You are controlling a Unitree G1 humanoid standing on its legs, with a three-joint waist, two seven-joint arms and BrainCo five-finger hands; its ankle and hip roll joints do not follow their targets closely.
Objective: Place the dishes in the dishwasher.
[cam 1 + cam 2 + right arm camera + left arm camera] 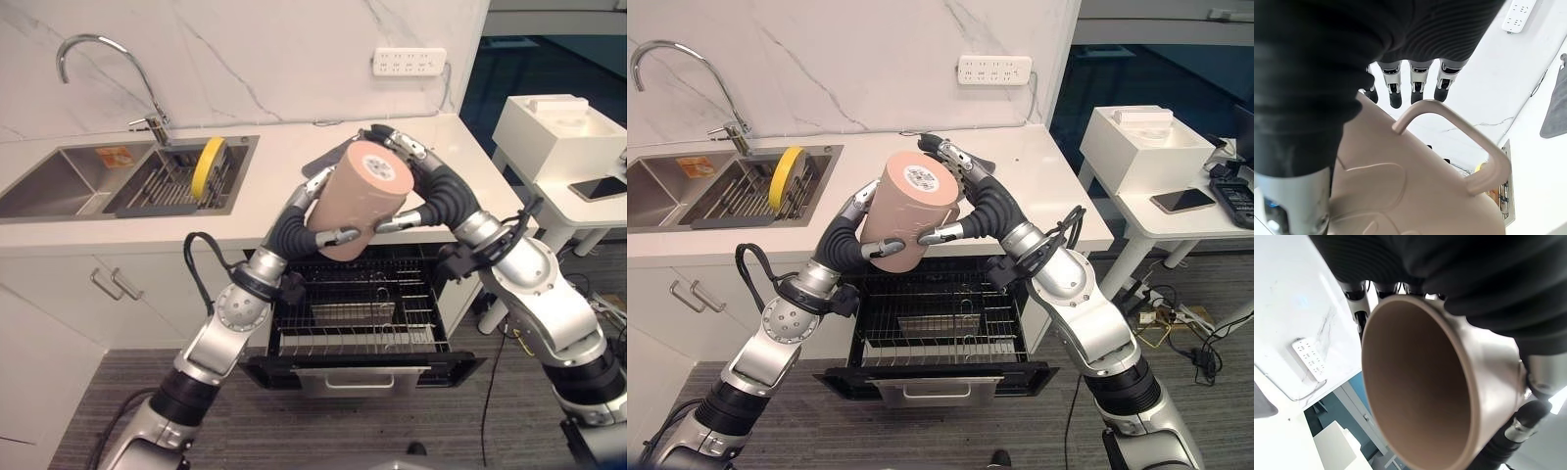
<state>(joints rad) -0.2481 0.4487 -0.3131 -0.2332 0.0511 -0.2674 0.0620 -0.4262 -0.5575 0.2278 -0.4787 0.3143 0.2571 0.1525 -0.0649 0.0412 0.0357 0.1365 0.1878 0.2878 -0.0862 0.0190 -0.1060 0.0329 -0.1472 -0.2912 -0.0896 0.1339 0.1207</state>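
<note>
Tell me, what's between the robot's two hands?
A big pinkish-tan mug, held bottom-up between the left hand and right hand above the open dishwasher rack, in both eye views.

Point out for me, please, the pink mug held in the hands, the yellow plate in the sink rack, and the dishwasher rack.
pink mug (pixel 358 201), left eye view, on its side wall.
yellow plate (pixel 207 165), left eye view, on its upright rim.
dishwasher rack (pixel 940 328), right eye view, on its wire floor.

Tilted beige mug (pixel 361 199) above open dishwasher (pixel 358 323).
</note>
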